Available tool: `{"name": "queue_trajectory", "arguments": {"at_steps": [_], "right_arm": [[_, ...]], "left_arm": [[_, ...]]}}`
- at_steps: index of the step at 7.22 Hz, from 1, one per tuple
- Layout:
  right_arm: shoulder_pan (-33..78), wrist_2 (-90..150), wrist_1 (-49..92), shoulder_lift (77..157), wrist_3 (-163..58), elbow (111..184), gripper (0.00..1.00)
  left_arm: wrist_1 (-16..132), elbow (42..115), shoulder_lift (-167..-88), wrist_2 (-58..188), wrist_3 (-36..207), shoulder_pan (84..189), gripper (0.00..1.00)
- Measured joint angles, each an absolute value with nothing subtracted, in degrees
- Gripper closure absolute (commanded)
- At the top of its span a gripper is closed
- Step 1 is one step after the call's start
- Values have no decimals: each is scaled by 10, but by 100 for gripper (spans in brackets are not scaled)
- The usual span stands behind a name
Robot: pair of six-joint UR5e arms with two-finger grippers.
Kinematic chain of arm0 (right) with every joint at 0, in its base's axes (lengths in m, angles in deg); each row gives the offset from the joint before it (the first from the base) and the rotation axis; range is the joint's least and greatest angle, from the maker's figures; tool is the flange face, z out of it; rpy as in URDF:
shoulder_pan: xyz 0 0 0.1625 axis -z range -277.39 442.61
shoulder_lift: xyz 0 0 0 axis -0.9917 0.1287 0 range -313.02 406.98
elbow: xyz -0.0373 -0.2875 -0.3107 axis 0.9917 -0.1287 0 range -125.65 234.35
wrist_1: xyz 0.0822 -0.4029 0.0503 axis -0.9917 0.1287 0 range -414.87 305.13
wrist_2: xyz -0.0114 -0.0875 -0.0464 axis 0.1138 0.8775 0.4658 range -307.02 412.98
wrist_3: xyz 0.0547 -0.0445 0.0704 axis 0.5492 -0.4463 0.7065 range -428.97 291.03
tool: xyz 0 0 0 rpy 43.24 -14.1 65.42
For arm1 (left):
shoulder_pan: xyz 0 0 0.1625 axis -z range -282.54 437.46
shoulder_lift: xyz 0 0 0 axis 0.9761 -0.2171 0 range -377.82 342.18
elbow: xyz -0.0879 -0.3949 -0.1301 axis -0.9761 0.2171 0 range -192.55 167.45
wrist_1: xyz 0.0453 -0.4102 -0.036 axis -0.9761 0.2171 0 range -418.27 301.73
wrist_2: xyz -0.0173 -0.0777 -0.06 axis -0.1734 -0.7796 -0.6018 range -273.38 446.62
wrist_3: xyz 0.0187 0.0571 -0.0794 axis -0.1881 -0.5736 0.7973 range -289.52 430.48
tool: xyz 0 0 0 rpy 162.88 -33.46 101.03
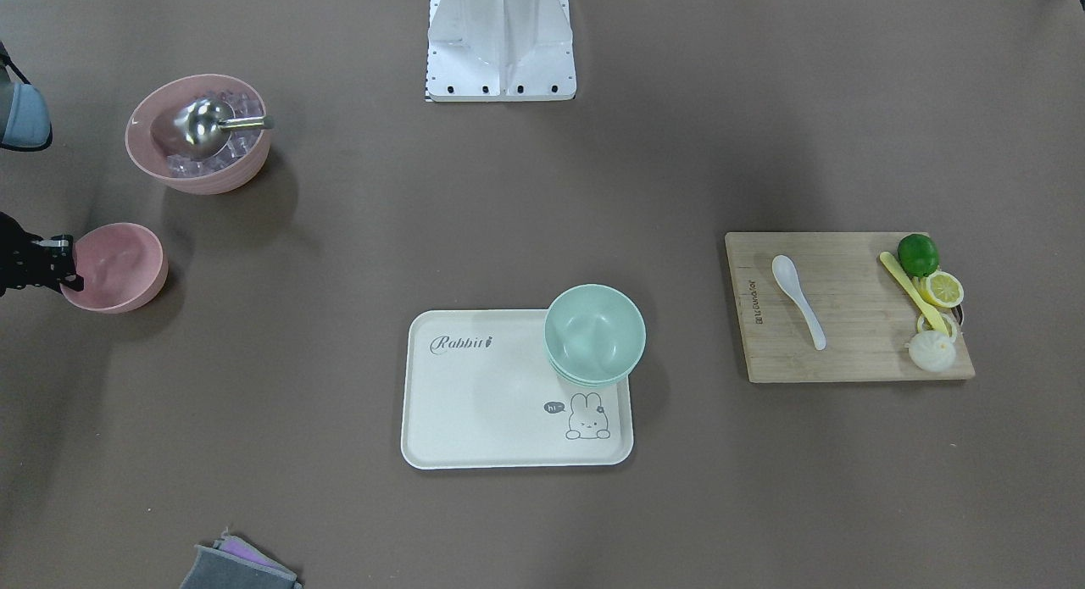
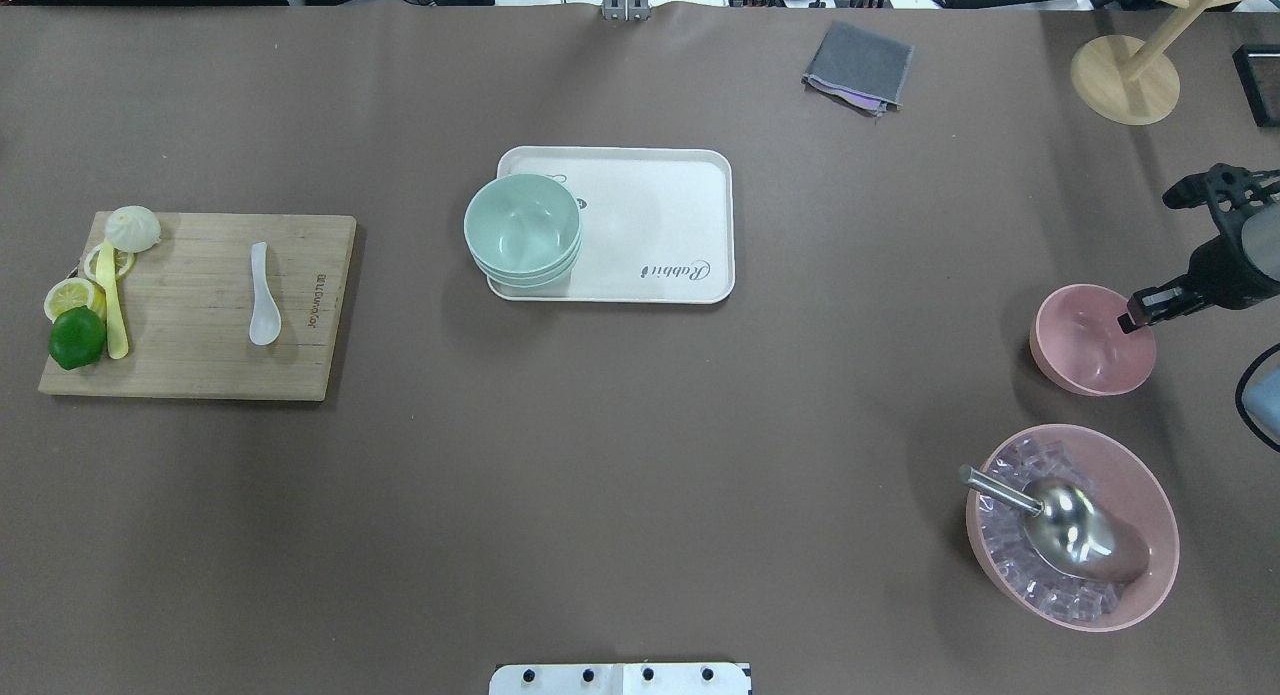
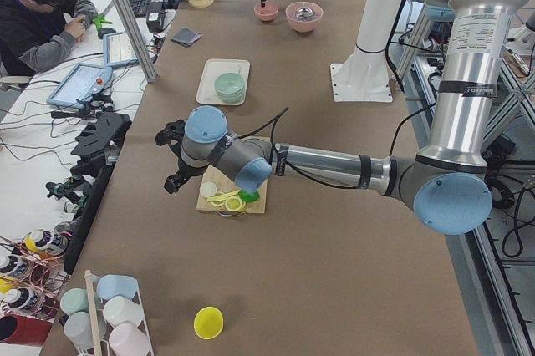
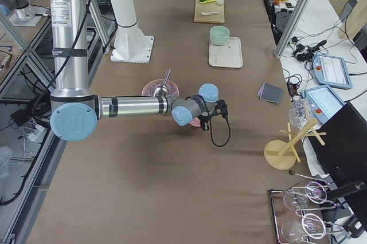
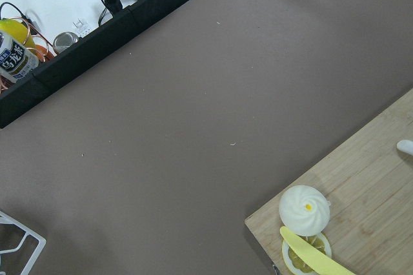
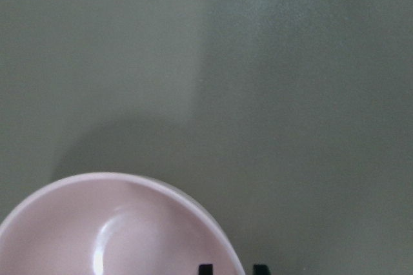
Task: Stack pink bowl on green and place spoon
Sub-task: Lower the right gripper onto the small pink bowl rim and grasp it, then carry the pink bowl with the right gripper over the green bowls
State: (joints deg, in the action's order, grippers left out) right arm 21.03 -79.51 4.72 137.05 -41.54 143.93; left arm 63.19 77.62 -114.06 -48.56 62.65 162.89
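Note:
The small pink bowl (image 1: pixel 119 267) (image 2: pixel 1090 340) stands on the table at the robot's right. My right gripper (image 1: pixel 75 277) (image 2: pixel 1128 322) is at its outer rim. In the right wrist view its two fingertips (image 6: pixel 205 268) stand close together on either side of the rim of the bowl (image 6: pixel 110 230), closing on it. The green bowls (image 1: pixel 593 330) (image 2: pixel 522 227) are stacked on a corner of the white tray (image 1: pixel 475 402). The white spoon (image 1: pixel 798 299) (image 2: pixel 262 295) lies on the wooden cutting board (image 1: pixel 856 335). My left gripper (image 3: pixel 167 160) hovers by the board's outer end; I cannot tell whether it is open.
A large pink bowl (image 2: pixel 1075 535) with ice cubes and a metal scoop stands near the small one. A lime (image 2: pixel 77 337), lemon slices, a yellow knife and a white bun (image 5: pixel 304 207) lie on the board. A grey cloth (image 2: pixel 858 67) and a wooden stand (image 2: pixel 1125 80) are at the far side.

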Motion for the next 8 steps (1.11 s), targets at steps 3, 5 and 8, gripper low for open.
{"name": "queue_trajectory", "arguments": {"at_steps": [3, 5, 8], "right_arm": [[205, -799, 48, 1371, -415, 1464, 100], [203, -796, 49, 1342, -355, 1469, 100], [260, -755, 56, 1212, -144, 1453, 100]], "left_arm": [[632, 776, -1140, -486, 627, 1628, 1], [632, 776, -1140, -486, 627, 1628, 1], [632, 777, -1141, -486, 627, 1628, 1]]}}
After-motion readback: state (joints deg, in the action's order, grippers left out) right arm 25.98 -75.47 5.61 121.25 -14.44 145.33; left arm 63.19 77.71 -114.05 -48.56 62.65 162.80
